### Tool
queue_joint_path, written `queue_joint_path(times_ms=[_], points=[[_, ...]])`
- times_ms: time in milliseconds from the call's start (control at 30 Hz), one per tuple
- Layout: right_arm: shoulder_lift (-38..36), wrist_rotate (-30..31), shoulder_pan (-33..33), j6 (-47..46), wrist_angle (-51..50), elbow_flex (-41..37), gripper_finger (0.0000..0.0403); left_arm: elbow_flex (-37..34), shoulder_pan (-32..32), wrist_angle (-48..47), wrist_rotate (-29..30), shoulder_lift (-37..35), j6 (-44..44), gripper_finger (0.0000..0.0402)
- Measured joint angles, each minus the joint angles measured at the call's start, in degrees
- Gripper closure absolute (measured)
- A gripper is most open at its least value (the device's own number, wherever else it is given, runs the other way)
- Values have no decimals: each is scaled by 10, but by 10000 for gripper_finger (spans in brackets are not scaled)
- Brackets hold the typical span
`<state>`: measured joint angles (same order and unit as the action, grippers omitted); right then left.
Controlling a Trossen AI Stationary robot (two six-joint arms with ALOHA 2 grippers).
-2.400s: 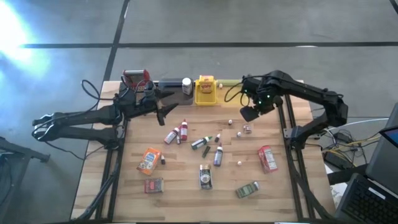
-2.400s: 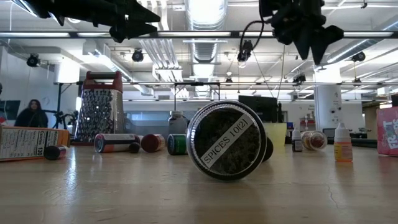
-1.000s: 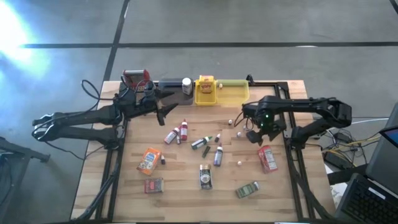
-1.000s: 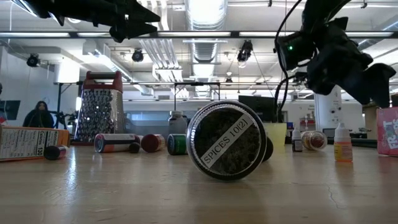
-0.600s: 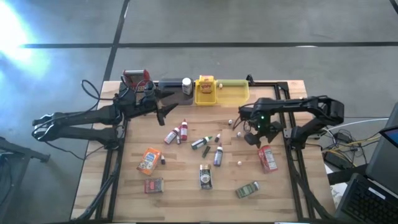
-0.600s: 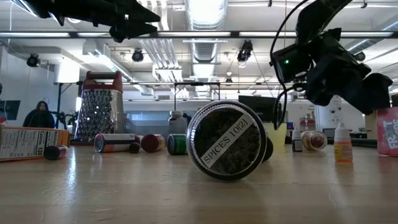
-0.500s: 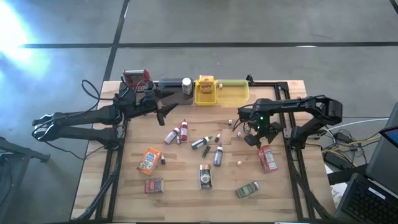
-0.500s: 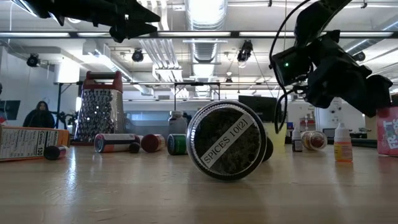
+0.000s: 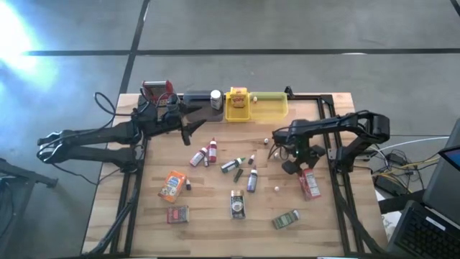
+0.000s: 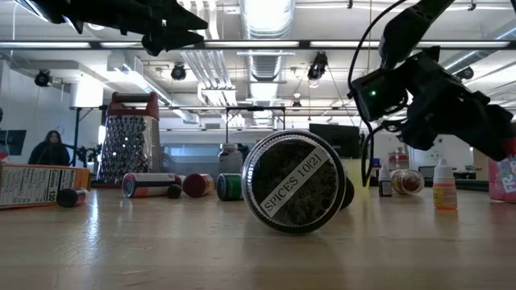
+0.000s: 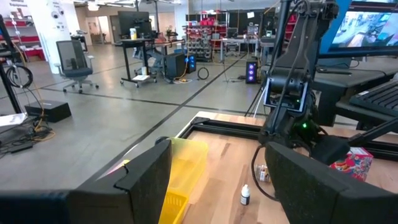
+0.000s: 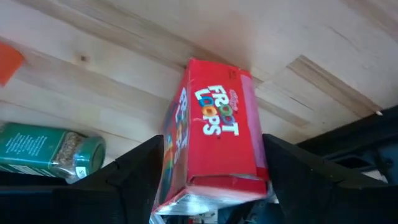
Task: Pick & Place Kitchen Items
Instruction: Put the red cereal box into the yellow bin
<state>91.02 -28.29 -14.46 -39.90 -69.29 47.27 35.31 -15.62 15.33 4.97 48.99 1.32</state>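
From above, a wooden surface (image 9: 215, 223) holds scattered kitchen items. The landmark is a red cereal box (image 9: 309, 183) lying flat near the right edge. The right tool (image 9: 296, 164) hangs just over the box's far end. A green-labelled jar (image 9: 286, 218) lies nearer the front than the box, and a yellow tray (image 9: 267, 107) sits well beyond the box at the back edge. The left tool (image 9: 192, 123) waits far across from the box, near a metal grater (image 9: 157, 91).

From surface height, a round spice jar (image 10: 293, 182) fills the middle. The red cereal box (image 10: 505, 179) shows at the far right edge, with the right arm reaching down toward it; its tool runs out of frame here. The left arm hangs overhead at the far side from the box.

The left wrist camera shows the left tool (image 11: 217, 180) spread apart and empty, with the red cereal box (image 11: 349, 163) far ahead beside the right arm.

The right wrist camera shows the right tool (image 12: 208, 165) spread wide, one finger on each side of the red cereal box (image 12: 214, 134), not clamped; the green-labelled jar (image 12: 50, 151) lies beside the box.

This looks like the reach before a pickup. The next move likely calls for a short descent, then closing squarely across the box's width.
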Motion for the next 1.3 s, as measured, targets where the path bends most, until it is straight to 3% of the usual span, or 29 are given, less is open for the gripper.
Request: queue_joint_path(times_ms=[867,1300], points=[[-2,-22,0,5,7,-6,219,0,0,0,0,0,-3,138],[-6,-36,0,10,5,-6,218,0,0,0,0,0,-3,138]])
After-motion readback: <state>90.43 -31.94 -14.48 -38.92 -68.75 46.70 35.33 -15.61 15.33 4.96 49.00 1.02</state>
